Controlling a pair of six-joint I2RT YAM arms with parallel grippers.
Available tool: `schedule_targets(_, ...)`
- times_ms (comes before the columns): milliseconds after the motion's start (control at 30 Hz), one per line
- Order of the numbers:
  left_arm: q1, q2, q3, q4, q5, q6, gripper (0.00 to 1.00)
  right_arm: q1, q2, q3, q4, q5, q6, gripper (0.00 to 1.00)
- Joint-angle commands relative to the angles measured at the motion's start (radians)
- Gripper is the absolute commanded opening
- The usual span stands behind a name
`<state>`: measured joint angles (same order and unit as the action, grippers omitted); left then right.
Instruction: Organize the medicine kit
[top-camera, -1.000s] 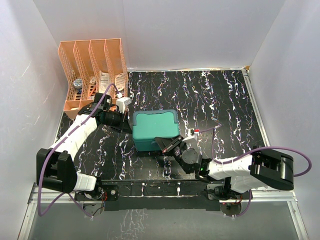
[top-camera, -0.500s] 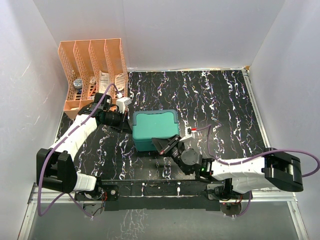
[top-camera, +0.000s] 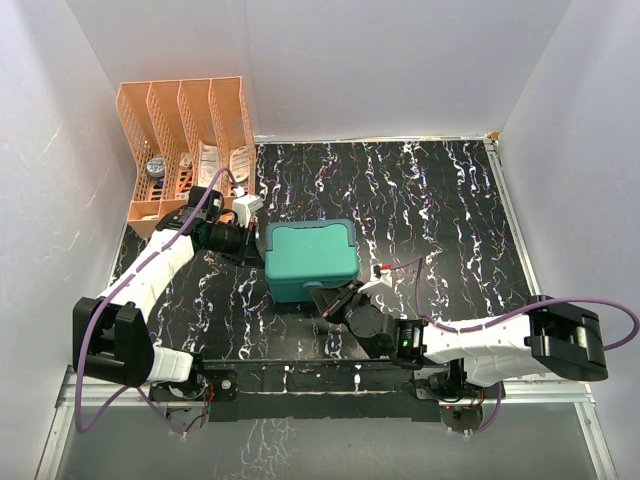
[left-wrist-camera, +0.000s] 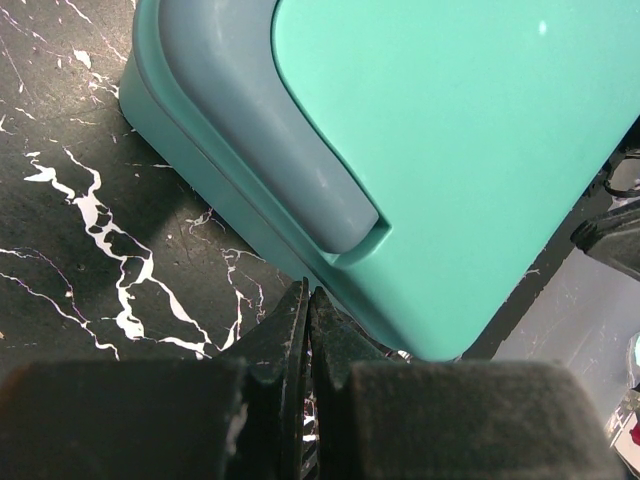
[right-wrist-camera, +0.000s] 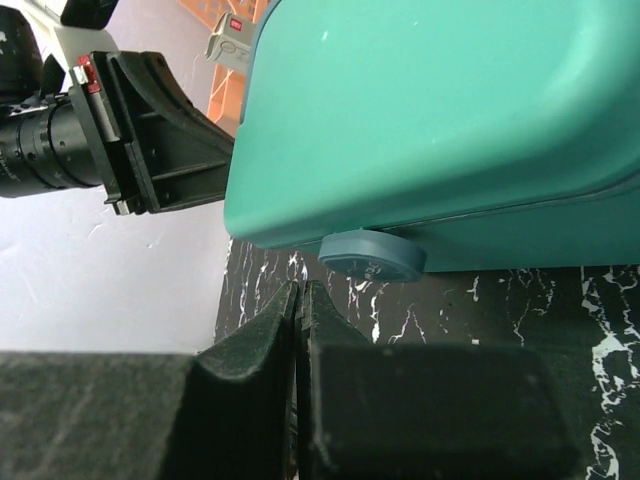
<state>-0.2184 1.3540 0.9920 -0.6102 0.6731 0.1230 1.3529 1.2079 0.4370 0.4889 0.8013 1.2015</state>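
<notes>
Medicine kit (top-camera: 311, 258): a teal box with its lid down, sitting on the black marbled table (top-camera: 450, 200) a little left of centre, between the two arms.

Kit lid detail: a grey hinge or handle strip (left-wrist-camera: 290, 150) runs along the edge facing the left wrist camera; a round grey knob or latch (right-wrist-camera: 372, 256) sticks out from the near side wall, seen from the right wrist.

Supplies: an orange slotted rack (top-camera: 185, 150) stands at the far left corner with small packets and a round tin in its slots; what each item is cannot be read.

Left gripper (left-wrist-camera: 308, 300): clenched with nothing between the fingers, tips raised above the table and just beside the kit's left corner.

Right gripper (right-wrist-camera: 298, 300): likewise pressed closed and empty, its tips just below and beside the grey knob, not touching it as far as can be seen.

Stage, as judged: the closed lid fits either a kit about to be opened for packing or one already packed and shut; the pictures do not settle which.

Handling advice: whichever applies, the box looks light and free to slide, so one arm should brace a side wall while the other works the latch side, with contact kept slow and square.

Risk: closed tips pushing off-centre could spin the box toward the rack.
</notes>
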Motion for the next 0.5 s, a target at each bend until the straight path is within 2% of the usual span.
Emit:
schedule_targets(0,-0.003,-0.021,-0.007,-0.016,0.027,0.009,0.00,0.002,-0.036,0.007,-0.035,0.073,0.023,0.00)
schedule_targets(333,-0.004,-0.024,-0.009,-0.013,0.013,0.009,0.00,-0.005,-0.014,-0.001,-0.073,0.072,0.070,0.00)
schedule_targets(467,0.003,-0.047,0.020,-0.006,-0.067,0.020,0.00,-0.007,-0.015,-0.008,-0.079,0.075,0.081,0.00)
